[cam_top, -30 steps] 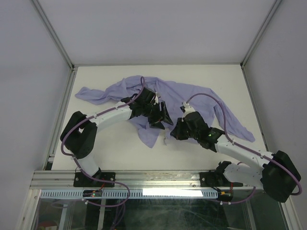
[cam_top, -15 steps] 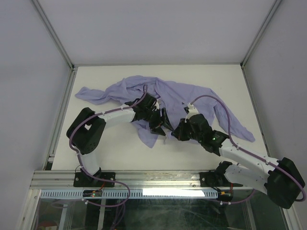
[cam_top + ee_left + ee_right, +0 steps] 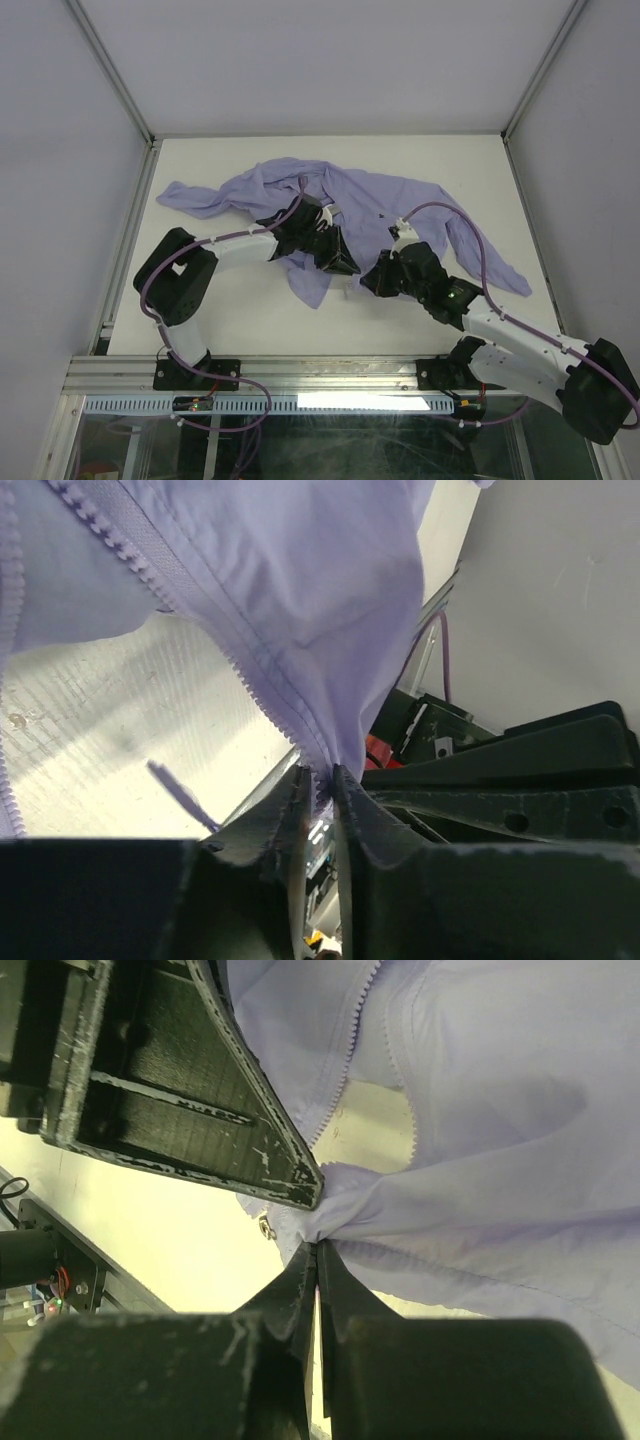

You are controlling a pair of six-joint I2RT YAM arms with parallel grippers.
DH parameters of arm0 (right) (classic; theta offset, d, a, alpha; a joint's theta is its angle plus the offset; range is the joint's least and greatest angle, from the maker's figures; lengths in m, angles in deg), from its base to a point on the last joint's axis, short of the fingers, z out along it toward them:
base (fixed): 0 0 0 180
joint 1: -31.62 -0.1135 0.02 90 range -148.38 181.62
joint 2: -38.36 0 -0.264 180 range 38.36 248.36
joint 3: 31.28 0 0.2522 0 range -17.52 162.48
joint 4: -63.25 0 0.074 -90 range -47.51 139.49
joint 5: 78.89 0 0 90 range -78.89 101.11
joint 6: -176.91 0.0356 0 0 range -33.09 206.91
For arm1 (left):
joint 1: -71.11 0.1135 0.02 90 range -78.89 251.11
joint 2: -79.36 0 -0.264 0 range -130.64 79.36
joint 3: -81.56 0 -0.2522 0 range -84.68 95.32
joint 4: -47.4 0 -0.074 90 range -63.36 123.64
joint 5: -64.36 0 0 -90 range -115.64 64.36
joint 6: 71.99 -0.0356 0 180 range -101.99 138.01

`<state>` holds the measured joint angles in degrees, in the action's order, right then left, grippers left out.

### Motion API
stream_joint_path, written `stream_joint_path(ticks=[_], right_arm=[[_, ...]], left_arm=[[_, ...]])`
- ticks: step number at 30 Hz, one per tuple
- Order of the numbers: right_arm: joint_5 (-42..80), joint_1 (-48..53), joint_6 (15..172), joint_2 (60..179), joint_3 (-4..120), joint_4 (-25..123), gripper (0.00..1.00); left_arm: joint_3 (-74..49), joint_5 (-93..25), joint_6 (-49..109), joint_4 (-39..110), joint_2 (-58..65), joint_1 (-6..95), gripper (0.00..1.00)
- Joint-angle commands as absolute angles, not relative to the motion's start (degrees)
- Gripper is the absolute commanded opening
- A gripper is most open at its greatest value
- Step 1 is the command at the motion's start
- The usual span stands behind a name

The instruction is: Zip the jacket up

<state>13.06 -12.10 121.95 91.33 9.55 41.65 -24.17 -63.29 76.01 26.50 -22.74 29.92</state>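
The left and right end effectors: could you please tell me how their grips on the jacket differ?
The left end effector reaches in from the left, the right end effector from the right. The left pinches the jacket at its zipper teeth; the right nips bunched cloth off the teeth. The left's fingers show a slight gap; the right's press together. Both are shut on the jacket, tips close.

Blocked mid-table by jacket [image 3: 420, 200], left gripper [image 3: 348, 266] and right gripper [image 3: 366, 284] close together; passable over bare table [image 3: 240, 310] near left.
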Motion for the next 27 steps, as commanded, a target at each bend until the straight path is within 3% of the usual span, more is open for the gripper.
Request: stream_joint_path(ticks=[1, 4, 8, 11, 15, 19, 27], right_arm=[[12.27, -11.98, 122.59, 89.82, 9.03, 42.34, 0.00], [12.09, -11.97, 122.59, 89.51, 8.94, 41.65, 0.00], [12.38, -11.97, 122.71, 87.94, 8.27, 41.87, 0.00], [14.14, -11.88, 123.01, 86.59, 7.48, 44.02, 0.11], [17.72, -11.67, 124.31, 84.84, 4.98, 49.86, 0.37], [20.49, -11.56, 126.20, 83.53, 2.18, 56.88, 0.49], [23.40, -9.87, 128.17, 83.45, -3.67, 71.43, 0.54]], left_arm=[[-24.97, -64.86, 76.81, 32.01, -18.47, 29.89, 0.13], [-25.70, -64.85, 76.57, 32.30, -17.76, 29.95, 0.01], [-26.75, -63.66, 76.13, 32.77, -16.12, 29.95, 0.00], [-27.62, -63.48, 76.46, 33.72, -15.38, 29.88, 0.00], [-29.60, -63.59, 78.98, 37.34, -14.11, 29.90, 0.00], [-32.33, -63.17, 81.76, 41.55, -12.11, 29.91, 0.00], [-35.98, -63.36, 86.37, 47.27, -9.47, 29.90, 0.00]])
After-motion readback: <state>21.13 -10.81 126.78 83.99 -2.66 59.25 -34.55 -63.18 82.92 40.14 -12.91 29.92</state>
